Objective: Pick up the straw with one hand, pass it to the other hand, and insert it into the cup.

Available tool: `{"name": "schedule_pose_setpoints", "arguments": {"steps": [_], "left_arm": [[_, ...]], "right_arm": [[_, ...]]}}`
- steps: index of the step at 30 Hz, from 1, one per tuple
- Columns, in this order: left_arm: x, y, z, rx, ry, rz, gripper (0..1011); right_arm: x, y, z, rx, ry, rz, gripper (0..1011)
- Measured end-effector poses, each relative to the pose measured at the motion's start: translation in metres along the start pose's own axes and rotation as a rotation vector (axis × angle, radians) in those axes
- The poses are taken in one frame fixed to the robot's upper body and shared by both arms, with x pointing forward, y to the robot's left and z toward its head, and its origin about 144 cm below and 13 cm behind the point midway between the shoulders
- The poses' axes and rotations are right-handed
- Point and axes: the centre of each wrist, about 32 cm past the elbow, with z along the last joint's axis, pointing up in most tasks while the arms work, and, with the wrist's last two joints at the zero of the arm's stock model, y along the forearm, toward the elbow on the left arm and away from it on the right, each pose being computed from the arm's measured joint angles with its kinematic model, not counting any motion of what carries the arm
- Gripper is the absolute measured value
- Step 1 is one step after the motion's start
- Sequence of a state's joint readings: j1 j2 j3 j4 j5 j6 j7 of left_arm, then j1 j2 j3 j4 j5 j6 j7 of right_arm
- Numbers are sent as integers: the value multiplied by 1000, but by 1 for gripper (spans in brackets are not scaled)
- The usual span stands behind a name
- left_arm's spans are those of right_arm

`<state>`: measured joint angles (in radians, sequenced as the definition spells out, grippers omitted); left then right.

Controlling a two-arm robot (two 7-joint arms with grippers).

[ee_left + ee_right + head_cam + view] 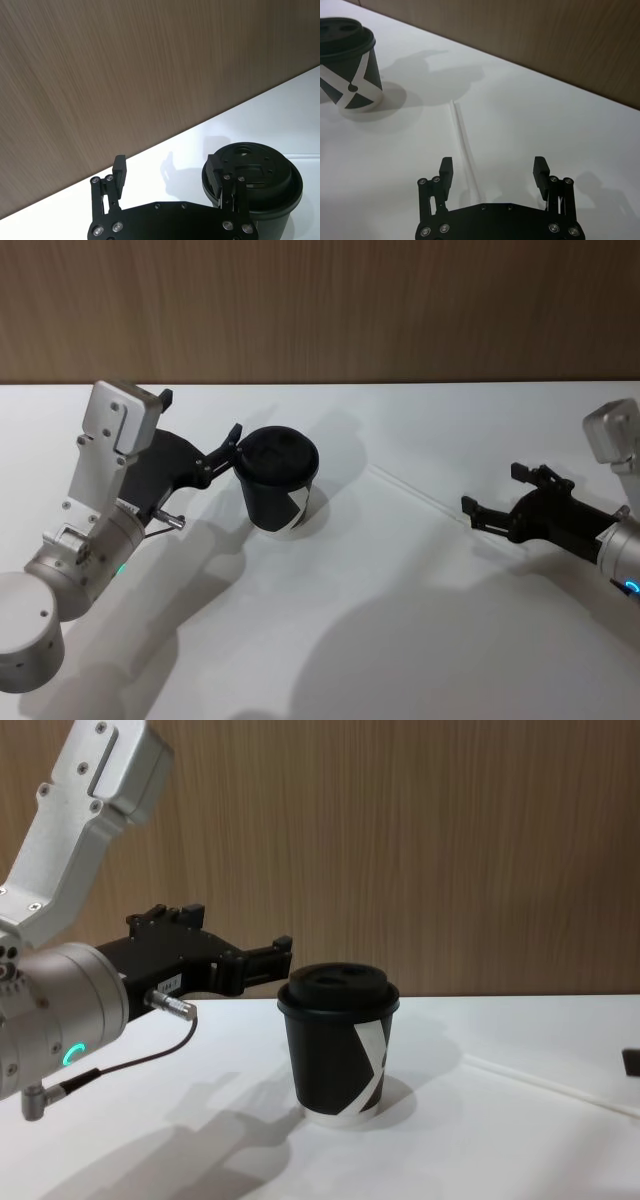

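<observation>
The black cup [278, 480] with its white X stripe stands upright at the table's middle left, lid on. My left gripper [228, 450] hovers open beside the lid's rim, nothing between its fingers; in the left wrist view one fingertip [216, 172] overlaps the lid [252, 172]. The thin white straw [420, 495] lies flat on the table to the right of the cup. My right gripper [493, 490] is open at the straw's far end. In the right wrist view the straw [465, 150] runs from near the cup [347, 65] to under the open gripper [493, 167].
The white table [330, 640] ends at a wooden wall [320, 310] behind the cup. The arms' shadows fall across the table's front. In the chest view the cup [340, 1040] stands at centre, and the straw [540, 1085] lies low at the right.
</observation>
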<state>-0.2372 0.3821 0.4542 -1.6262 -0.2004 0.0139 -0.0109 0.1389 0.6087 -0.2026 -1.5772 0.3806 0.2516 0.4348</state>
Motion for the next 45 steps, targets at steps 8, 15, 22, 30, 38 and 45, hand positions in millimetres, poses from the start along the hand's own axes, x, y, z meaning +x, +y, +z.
{"name": "schedule_pose_setpoints", "arguments": {"steps": [8, 15, 22, 30, 38, 45], "left_arm": [[0, 0, 0, 0, 0, 0, 1000], [0, 0, 0, 0, 0, 0, 1000], [0, 0, 0, 0, 0, 0, 999], [0, 0, 0, 0, 0, 0, 1000], [0, 0, 0, 0, 0, 0, 1000], [0, 0, 0, 0, 0, 0, 1000]], "right_arm": [[7, 4, -2, -79, -4, 21, 1001], [11, 7, -4, -120, -2, 26, 1001], [14, 10, -6, -146, 2, 26, 1001], [16, 11, -6, -158, 6, 33, 980], [17, 11, -7, -165, 16, 40, 825], [17, 11, -7, -174, 24, 51, 626]]}}
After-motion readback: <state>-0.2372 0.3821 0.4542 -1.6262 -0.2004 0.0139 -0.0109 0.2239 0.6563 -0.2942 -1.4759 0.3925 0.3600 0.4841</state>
